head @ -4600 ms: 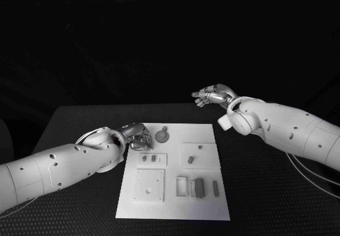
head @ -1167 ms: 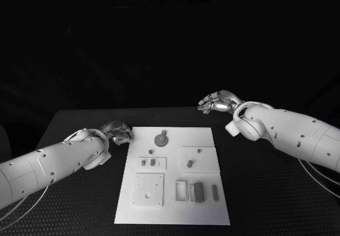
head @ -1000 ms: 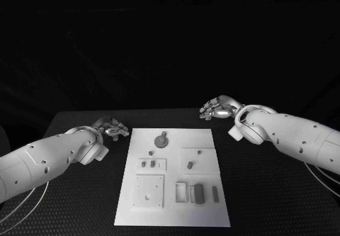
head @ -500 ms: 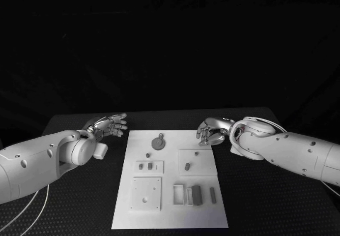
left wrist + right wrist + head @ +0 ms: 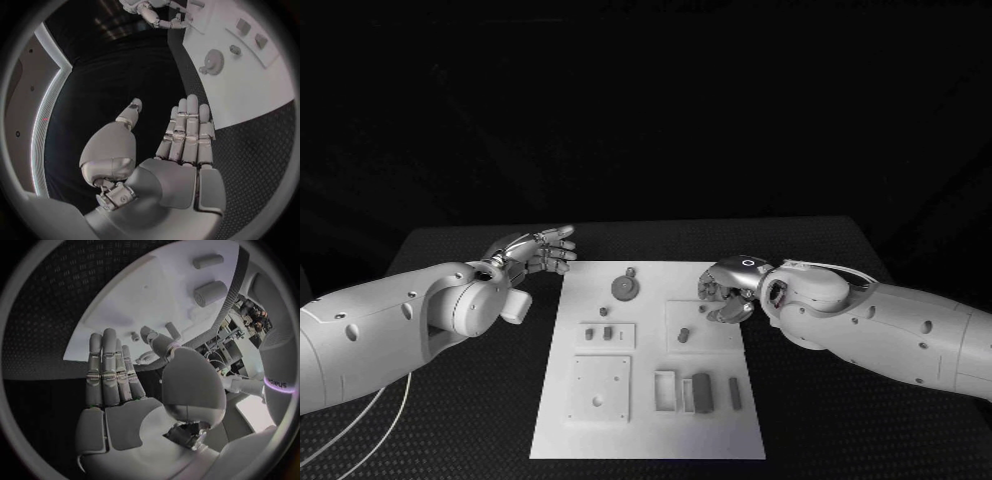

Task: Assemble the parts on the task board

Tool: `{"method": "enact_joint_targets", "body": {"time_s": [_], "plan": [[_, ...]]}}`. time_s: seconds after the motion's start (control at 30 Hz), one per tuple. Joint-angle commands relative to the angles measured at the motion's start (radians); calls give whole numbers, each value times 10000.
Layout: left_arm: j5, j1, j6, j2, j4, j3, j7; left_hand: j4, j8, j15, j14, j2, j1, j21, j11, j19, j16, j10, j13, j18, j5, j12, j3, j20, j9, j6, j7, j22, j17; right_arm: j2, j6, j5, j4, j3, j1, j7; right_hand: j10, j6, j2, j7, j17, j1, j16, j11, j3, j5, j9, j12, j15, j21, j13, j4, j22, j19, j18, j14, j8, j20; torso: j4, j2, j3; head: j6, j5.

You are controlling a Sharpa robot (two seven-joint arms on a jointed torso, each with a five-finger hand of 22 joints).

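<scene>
The white rectangular task board (image 5: 646, 430) lies mid-table with small grey parts, including a round toothed disc (image 5: 627, 288), on it. Left hand (image 5: 531, 250) hovers beside its far left corner, fingers straight, empty. Right hand (image 5: 730, 290) hangs over its right edge, fingers extended, empty

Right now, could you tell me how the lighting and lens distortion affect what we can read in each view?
Head view: dark surroundings, but the white task board stands out brightly and its small parts stay legible. Left wrist view: fisheye bends the board's edge; the left hand is evenly lit. Right wrist view: the right hand is sharp, while the board curves strongly behind it.
</scene>
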Motion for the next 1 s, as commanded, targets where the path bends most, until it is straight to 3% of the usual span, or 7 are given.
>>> {"method": "enact_joint_targets", "body": {"time_s": [0.03,0.33,0.63,1.0], "plan": [[121,12,59,-10,55,8,206,-43,-35,-6,70,131,18,-35,52,91,-64,-4,-19,5,14,-11,-43,-18,-12,-47,37,-12,22,90,-298,-852,63,-11,-75,-256,168,34,-54,7,96,110,87,-11,24,-20,36,-55,-22,94,39,72,43,104,190,130,76,-26,-8,20,13,-12,71],[138,12,64,0,79,8,173,-70,-18,-11,106,173,24,-47,106,114,-120,20,-34,5,17,5,-56,-25,-25,-31,96,-10,44,251,-419,-1103,26,-63,-200,-263,570,293,-34,19,362,346,179,-132,283,-20,130,-43,-131,208,159,152,145,250,190,250,231,-113,-6,24,10,-80,188],[138,12,52,-28,55,8,123,-95,-6,-15,131,195,34,-57,147,130,-159,16,-51,3,18,4,-65,-29,-37,-21,140,-7,64,242,-406,-1417,140,-144,-229,-325,1325,902,71,-239,888,686,727,-420,740,-20,306,101,-409,720,479,206,519,691,190,625,516,-372,-24,21,13,-133,235],[138,12,71,-22,37,8,72,-125,2,-16,148,231,58,-66,163,140,-194,8,-66,1,20,2,-63,-31,-49,-18,170,-4,83,387,-356,-1888,84,-300,-269,-478,1680,1244,190,-378,1204,848,1044,-551,1159,-19,416,103,-531,978,736,111,757,803,190,651,620,-482,-12,23,14,-199,247]]}}
